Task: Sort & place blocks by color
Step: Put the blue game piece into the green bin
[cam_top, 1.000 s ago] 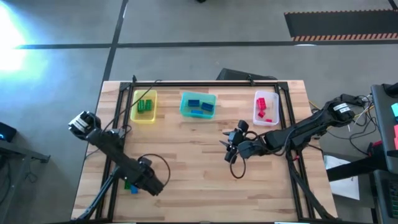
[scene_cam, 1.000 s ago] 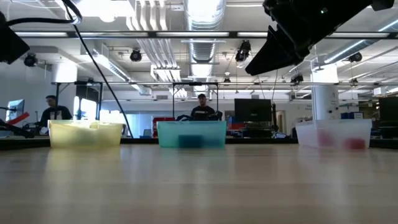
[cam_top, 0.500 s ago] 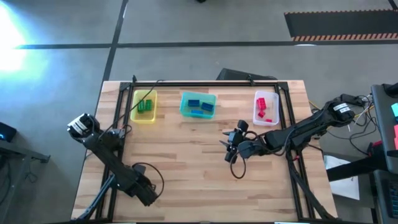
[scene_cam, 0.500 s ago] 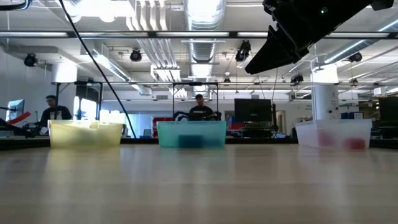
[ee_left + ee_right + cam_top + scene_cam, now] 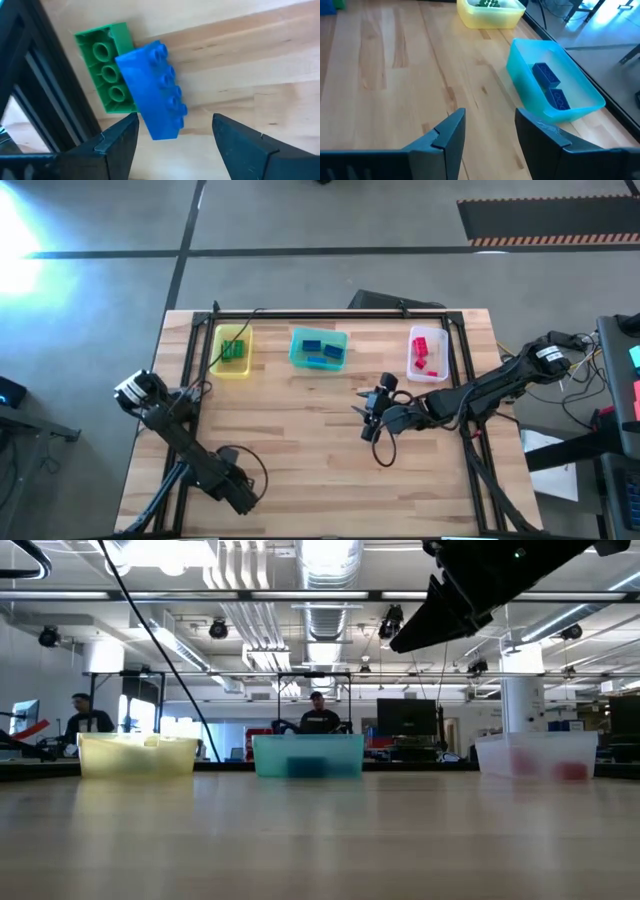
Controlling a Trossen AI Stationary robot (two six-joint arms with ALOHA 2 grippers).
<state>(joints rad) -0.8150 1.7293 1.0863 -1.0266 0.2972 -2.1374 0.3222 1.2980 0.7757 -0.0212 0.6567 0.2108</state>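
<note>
The blue block (image 5: pixel 159 90) leaned against the green block (image 5: pixel 105 66) at the table's near-left edge, beside the frame rail (image 5: pixel 47 90). Your left gripper (image 5: pixel 172 137) hung just over them, fingers spread, nothing pinched. You were approaching 1 pick; next, straddle the blue block squarely. The right gripper (image 5: pixel 487 132) waited mid-table, fingers apart, empty.

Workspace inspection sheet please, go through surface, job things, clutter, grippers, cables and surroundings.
Surface: wooden table, black frame round it.
Job's things: green blocks in yellow bin; blue blocks in teal bin; red blocks in clear bin; loose blue block touching loose green block by table's left front edge.
Clutter: nothing seen.
Grippers: left gripper open over loose pair; right gripper open, empty, mid-table.
Cables: looped beside both arms.
Surroundings: people at desks behind.
</note>
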